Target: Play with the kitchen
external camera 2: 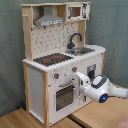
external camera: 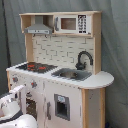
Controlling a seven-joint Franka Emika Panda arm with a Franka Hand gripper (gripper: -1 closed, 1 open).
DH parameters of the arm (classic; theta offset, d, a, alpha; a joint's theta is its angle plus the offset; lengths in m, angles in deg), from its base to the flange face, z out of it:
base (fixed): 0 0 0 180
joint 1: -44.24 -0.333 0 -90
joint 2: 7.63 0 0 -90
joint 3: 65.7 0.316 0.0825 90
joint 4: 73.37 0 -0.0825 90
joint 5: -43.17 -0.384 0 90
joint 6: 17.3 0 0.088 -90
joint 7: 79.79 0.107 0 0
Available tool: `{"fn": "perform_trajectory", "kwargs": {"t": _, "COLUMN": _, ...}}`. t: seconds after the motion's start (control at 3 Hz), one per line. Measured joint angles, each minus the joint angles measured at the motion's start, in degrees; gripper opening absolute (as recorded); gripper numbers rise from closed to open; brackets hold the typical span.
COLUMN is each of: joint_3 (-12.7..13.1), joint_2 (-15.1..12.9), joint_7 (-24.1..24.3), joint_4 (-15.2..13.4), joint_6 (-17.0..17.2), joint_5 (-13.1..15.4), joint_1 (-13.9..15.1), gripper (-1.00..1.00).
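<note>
The large white and light-wood toy kitchen [external camera 2: 60, 65] is seen filling the frame's centre, the white arm's gripper [external camera 2: 80, 82] set close against its front panel beside the windowed oven door [external camera 2: 64, 96], jaw state not discernible; a knob could be missed or the panel shoved.

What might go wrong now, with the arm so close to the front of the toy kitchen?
1. In the second exterior view the claw sits right at the kitchen front, beside the oven door and under the knobs. A forward push could scrape the panel or shift the whole kitchen.
2. The arm comes in low and sideways, so a swing could knock the oven door handle.
</note>
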Motion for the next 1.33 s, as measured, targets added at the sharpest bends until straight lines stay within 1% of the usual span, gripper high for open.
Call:
{"fn": "perform_trajectory", "kwargs": {"t": 0.33, "joint_3": -0.2, "joint_2": -0.6, "joint_7": -0.8, "joint_4": 0.0, "joint_6": 0.0, "joint_5": 0.0, "joint_1": 0.0, "gripper": -1.00}}
{"fn": "perform_trajectory", "kwargs": {"t": 0.67, "joint_3": -0.2, "joint_2": -0.6, "joint_7": -0.8, "joint_4": 0.0, "joint_6": 0.0, "joint_5": 0.0, "joint_1": 0.0, "gripper": 1.00}}
{"fn": "perform_trajectory", "kwargs": {"t": 1.0, "joint_3": -0.2, "joint_2": -0.7, "joint_7": -1.2, "joint_4": 2.8, "joint_6": -0.3, "joint_5": 0.0, "joint_1": 3.1, "gripper": 1.00}}
{"fn": "perform_trajectory", "kwargs": {"t": 1.33, "joint_3": -0.2, "joint_2": -0.7, "joint_7": -1.2, "joint_4": 2.8, "joint_6": -0.3, "joint_5": 0.0, "joint_1": 3.1, "gripper": -1.00}}
